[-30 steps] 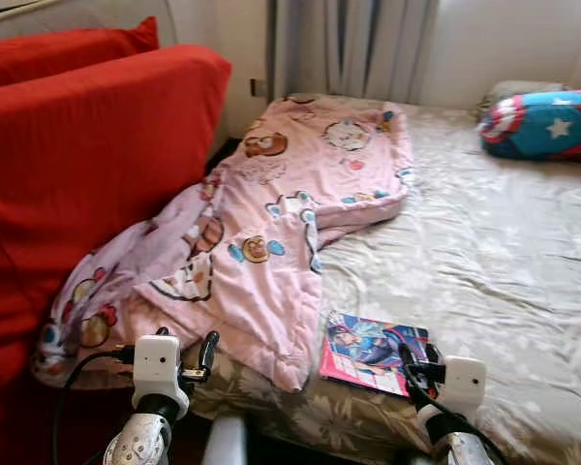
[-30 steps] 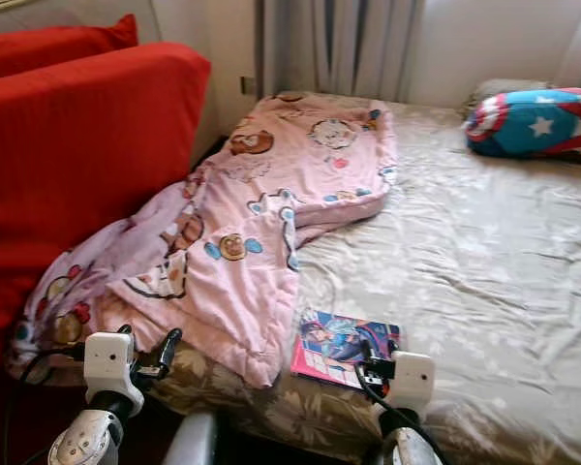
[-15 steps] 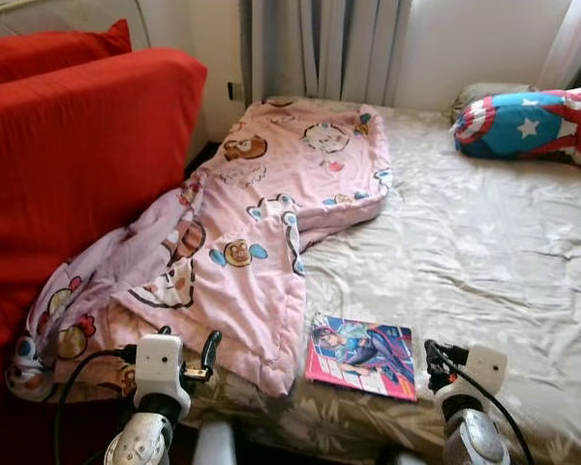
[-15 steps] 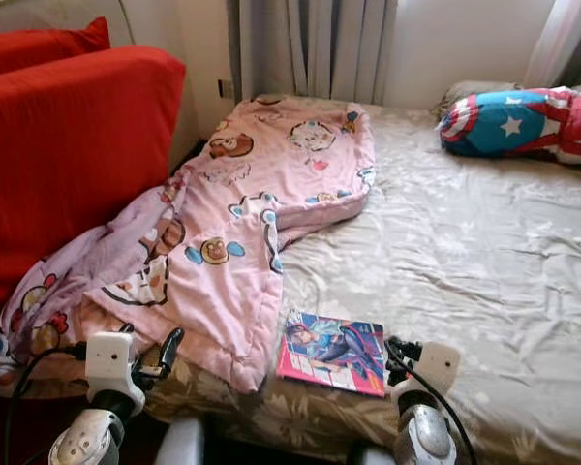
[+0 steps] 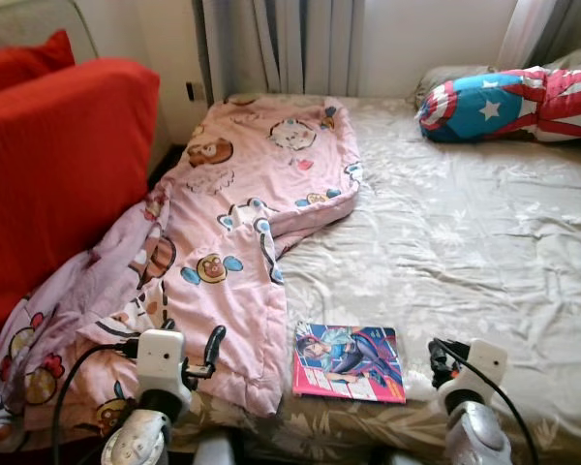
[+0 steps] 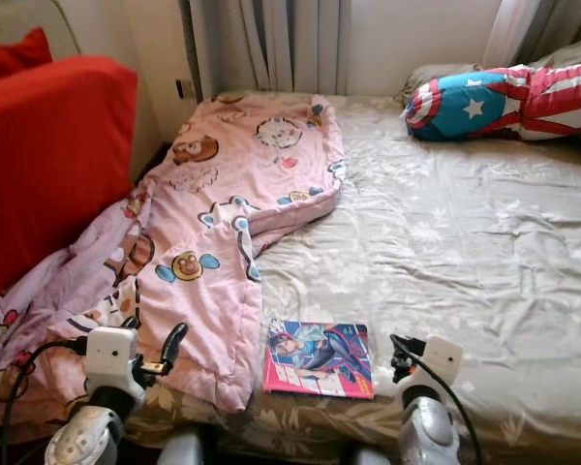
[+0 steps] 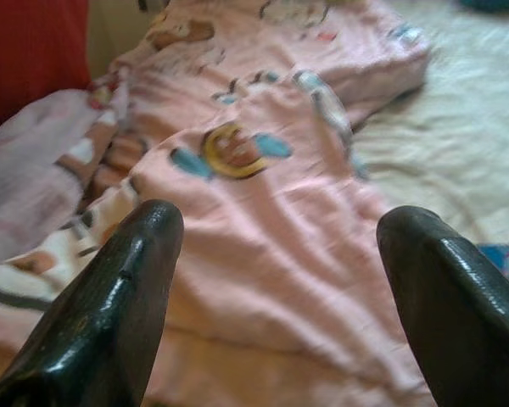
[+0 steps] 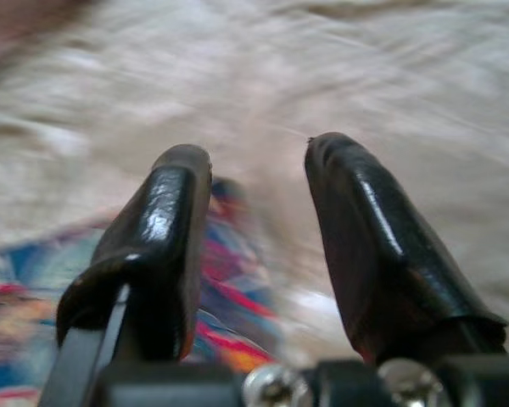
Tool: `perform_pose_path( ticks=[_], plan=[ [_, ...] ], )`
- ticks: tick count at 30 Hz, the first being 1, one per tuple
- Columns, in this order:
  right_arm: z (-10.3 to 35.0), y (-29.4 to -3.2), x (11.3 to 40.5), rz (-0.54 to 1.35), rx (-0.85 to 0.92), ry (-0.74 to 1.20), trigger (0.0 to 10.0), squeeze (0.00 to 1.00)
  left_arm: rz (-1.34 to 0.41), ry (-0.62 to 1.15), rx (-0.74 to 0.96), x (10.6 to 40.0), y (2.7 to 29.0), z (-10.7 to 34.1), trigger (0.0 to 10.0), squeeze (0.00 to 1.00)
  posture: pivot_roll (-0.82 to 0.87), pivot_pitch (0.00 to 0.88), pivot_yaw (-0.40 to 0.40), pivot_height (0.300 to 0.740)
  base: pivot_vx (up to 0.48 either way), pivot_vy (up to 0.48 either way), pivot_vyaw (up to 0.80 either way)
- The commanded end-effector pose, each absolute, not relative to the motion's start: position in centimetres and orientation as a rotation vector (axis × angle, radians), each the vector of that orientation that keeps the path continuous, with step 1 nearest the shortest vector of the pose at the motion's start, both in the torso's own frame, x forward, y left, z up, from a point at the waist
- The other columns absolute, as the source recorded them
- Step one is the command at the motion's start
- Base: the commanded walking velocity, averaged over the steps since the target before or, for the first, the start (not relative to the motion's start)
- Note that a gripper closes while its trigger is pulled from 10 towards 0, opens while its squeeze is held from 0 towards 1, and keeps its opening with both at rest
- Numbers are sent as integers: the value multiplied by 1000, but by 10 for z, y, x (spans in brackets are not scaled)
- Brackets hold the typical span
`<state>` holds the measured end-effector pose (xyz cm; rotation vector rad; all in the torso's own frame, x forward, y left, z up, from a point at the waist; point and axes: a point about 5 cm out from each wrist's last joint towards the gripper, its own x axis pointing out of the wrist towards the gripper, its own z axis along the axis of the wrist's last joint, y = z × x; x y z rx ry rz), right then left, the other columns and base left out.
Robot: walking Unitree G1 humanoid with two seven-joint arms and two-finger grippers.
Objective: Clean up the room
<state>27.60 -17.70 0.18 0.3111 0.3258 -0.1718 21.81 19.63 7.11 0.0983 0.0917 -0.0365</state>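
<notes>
Beige bed [image 5: 484, 252], crumpled pink cartoon blanket [image 5: 242, 213], glossy comic [image 5: 349, 361]; both hands spread.

A bed [image 5: 484, 242] spread with a creased beige floral sheet [image 5: 436, 291] carries a pink cartoon-print blanket [image 5: 261, 194] bunched along its left side, from the head to the foot edge and spilling over the left edge. A colourful comic book [image 5: 349, 362] lies flat at the foot edge, just beside the blanket. A star-and-stripes cushion [image 5: 508, 102] rests at the far right corner.
</notes>
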Motion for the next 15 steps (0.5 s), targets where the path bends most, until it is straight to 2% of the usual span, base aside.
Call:
perform_pose_path(
  ticks=[1, 7, 8, 15],
  plan=[
    [-6, -193, 266, -223, 295, 357, 10000, 0, -56, 90, 90, 219, 190, 72, 10000, 0, 101, 49, -5, 587, 0, 0, 0],
    [-17, -195, 262, -257, 371, 437, 10000, 0, -63, 101, 90, 215, 189, 72, 10000, 0, 116, 74, 2, 587, 0, 0, 0],
    [-20, -195, 262, -273, 419, 456, 10000, 1000, -66, 105, 94, 213, 189, 72, 10000, 0, 120, 86, 4, 587, 0, 0, 0],
    [-18, -184, 274, -252, 548, 464, 10000, 1000, -77, 113, 104, 207, 189, 76, 10000, 0, 153, 131, 17, 587, 0, 0, 0]
  ],
)
